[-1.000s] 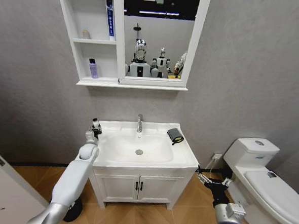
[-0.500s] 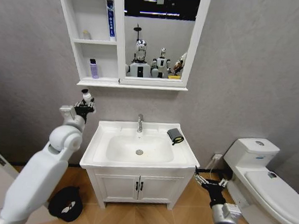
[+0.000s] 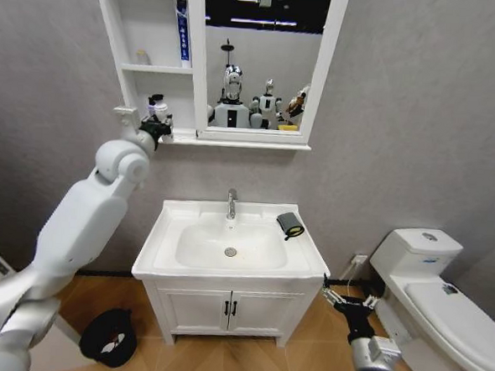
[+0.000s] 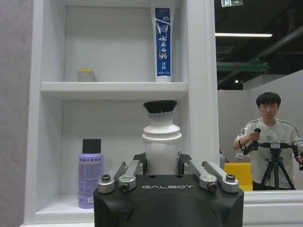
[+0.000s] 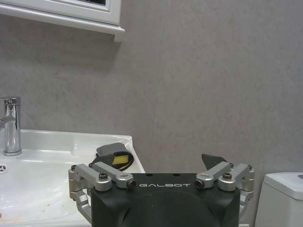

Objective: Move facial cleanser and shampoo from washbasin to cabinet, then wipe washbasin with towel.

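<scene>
My left gripper [image 3: 155, 123] is raised to the lower open shelf of the white wall cabinet [image 3: 145, 68], shut on a white facial cleanser bottle [image 3: 158, 108] with a black bristly top. The left wrist view has the bottle [image 4: 161, 142] upright between the fingers [image 4: 128, 177], in front of that shelf [image 4: 113, 86]. A purple shampoo bottle [image 4: 90, 172] with a black cap stands on the shelf floor beside it. The dark towel [image 3: 290, 225] with its yellow patch lies on the washbasin's [image 3: 167, 256] back right corner. My right gripper [image 3: 347, 303] hangs open, low beside the vanity.
A blue tube [image 3: 182, 30] and a small jar [image 4: 85, 75] stand on the upper shelf. The chrome tap [image 3: 231, 203] rises behind the bowl. A white toilet [image 3: 430, 289] stands to the right. The right wrist view has the towel [image 5: 116, 158] near the basin's edge.
My left arm has lifted the white bottle from the washbasin's left corner up to the cabinet's lower shelf. The right gripper has barely moved.
</scene>
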Robot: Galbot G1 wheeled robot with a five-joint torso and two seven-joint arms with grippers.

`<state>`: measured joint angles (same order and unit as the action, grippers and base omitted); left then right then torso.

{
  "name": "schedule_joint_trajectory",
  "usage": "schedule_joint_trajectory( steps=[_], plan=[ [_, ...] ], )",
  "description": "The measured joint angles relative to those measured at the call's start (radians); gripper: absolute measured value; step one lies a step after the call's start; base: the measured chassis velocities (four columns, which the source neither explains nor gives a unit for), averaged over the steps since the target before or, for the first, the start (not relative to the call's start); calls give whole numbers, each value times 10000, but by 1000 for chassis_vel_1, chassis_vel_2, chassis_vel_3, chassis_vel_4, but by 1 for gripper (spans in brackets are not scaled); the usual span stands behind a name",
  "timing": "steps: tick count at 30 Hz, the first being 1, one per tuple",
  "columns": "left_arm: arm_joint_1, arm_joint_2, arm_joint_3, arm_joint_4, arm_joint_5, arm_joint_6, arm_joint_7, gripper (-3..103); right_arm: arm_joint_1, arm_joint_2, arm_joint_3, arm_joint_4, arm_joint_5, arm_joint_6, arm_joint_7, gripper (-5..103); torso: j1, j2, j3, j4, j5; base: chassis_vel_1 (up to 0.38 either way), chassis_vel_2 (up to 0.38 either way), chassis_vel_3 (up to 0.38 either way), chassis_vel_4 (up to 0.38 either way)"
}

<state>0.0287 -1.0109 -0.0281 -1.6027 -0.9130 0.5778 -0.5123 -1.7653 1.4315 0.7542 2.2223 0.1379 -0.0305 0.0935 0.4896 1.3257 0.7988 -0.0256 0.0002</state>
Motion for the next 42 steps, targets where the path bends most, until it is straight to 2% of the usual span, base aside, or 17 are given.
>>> schedule_joint_trajectory(
  steps=[2,4,8,17,30,42],
  plan=[
    [-167,-145,75,330,122,-46,104,32,1,1,9,1,0,-10,8,100,0,0,0,1,0,0,0,0,0],
    [-467,-433,118,1052,546,-282,522,32,0,1,36,6,-1,-29,19,100,0,0,0,4,-2,0,0,0,0],
    [-887,-839,186,2090,1034,-532,920,32,11,-10,32,49,8,-97,49,100,0,0,0,4,-3,0,0,0,0],
    [-1584,-1638,355,3957,1642,-788,1342,32,37,-20,18,6,12,-136,82,100,0,0,0,1,-1,0,0,0,0],
    [-2009,-1998,362,5277,2223,-1346,1878,32,99,-65,-14,48,35,-134,72,100,0,0,-1,2,-3,0,0,0,0],
    [-2532,-2334,415,6563,2622,-1373,2508,32,-8,-112,113,125,131,-116,37,100,-1,0,-1,1,-3,0,0,0,0]
  ],
)
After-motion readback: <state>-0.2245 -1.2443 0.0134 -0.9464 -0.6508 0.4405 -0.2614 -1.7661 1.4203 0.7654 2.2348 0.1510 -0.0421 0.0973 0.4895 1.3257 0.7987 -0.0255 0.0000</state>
